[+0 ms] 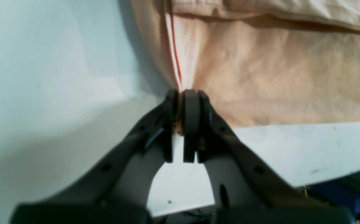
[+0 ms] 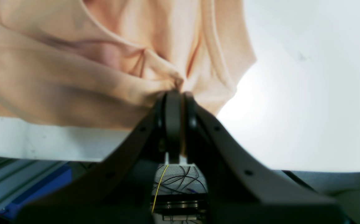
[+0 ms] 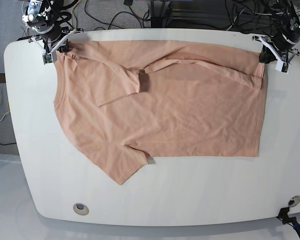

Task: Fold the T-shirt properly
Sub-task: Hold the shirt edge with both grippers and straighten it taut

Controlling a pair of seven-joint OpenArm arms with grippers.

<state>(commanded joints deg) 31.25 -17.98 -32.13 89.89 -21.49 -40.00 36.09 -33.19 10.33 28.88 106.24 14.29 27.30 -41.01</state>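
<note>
The peach-pink T-shirt (image 3: 180,110) lies spread across the white table (image 3: 155,200), plain side up, its far long edge folded over toward the middle and one sleeve tucked onto the body. My left gripper (image 3: 263,55) is at the far right corner, shut on the T-shirt's edge by a seam (image 1: 180,90). My right gripper (image 3: 61,49) is at the far left corner, shut on bunched shirt fabric (image 2: 178,88). The other sleeve (image 3: 122,167) lies flat toward the near left.
Cables (image 3: 115,15) and frame parts lie beyond the table's far edge. A round hole (image 3: 80,208) sits near the table's front left, and a small black fitting (image 3: 285,215) at the front right. The table edge lies just behind both grippers.
</note>
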